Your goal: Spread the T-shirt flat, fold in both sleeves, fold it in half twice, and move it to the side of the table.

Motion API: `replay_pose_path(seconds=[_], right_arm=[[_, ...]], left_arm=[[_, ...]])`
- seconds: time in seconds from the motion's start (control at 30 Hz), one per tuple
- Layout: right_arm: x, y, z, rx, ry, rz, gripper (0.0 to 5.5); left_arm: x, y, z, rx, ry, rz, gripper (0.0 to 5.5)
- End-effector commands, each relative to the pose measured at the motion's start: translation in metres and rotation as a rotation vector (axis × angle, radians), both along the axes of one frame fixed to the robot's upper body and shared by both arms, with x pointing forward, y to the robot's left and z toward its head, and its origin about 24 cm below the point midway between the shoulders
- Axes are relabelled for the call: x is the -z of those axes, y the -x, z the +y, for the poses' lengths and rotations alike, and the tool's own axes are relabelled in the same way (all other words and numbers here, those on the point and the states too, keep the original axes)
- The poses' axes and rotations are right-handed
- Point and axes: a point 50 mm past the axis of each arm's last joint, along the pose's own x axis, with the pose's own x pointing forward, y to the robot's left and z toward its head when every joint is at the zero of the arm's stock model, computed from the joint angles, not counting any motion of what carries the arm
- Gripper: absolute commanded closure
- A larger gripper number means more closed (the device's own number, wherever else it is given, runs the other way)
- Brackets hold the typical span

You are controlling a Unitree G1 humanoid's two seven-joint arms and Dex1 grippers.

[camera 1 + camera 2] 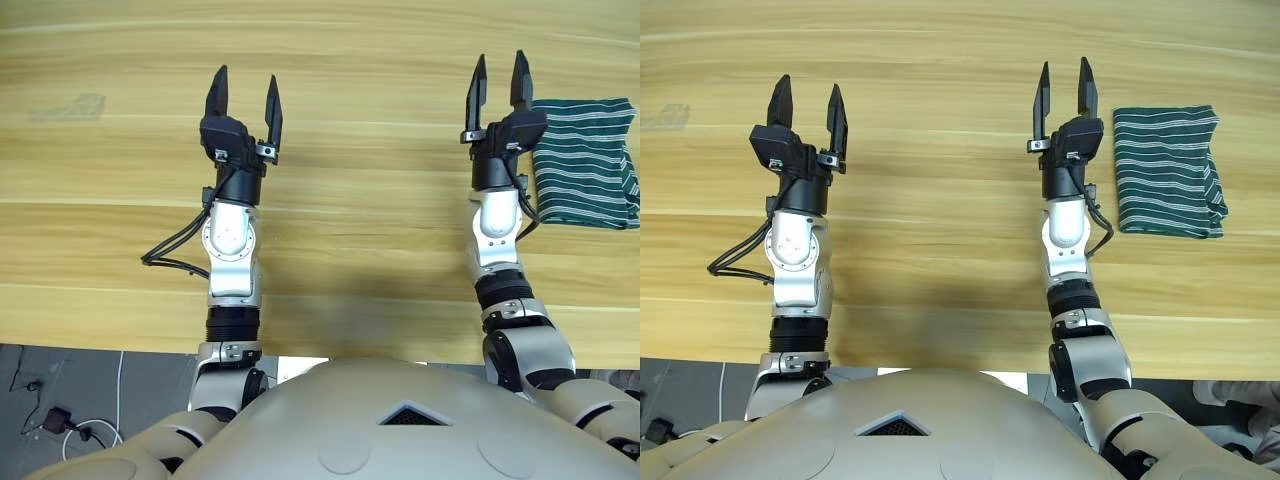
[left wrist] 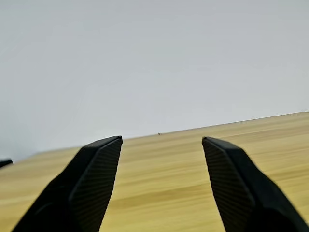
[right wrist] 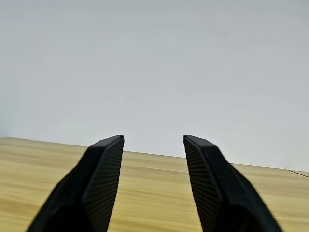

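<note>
T-shirt [image 1: 1167, 170] lies folded on the table [image 1: 940, 60] beside the right tool [image 1: 1064, 70], which, like the left tool [image 1: 809, 90], stands apart.

Light wood-grain table [image 1: 350, 60], smooth with faint sheen; folded dark green, white-striped cloth T-shirt [image 1: 1165, 170], soft and matt; left tool [image 1: 246, 82] fingers [image 2: 91, 188] black, finely ribbed, matt
</note>
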Motion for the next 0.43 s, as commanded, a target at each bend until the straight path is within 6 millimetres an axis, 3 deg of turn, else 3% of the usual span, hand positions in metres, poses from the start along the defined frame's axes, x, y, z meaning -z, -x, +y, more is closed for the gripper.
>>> replay_pose_path(seconds=[0.03,0.23,0.43], right_arm=[[0.000,-0.009,0.007,-0.020,-0.025,0.032,3.23],[0.000,-0.012,0.000,-0.038,-0.087,0.022,3.23],[-0.001,-0.006,-0.005,-0.128,0.036,-0.073,3.23]], left_arm=[[0.005,-0.001,0.007,-0.030,-0.033,-0.007,2.42],[0.006,-0.001,-0.003,-0.033,-0.082,-0.059,2.42],[0.000,0.000,-0.014,-0.078,-0.025,-0.124,2.42]])
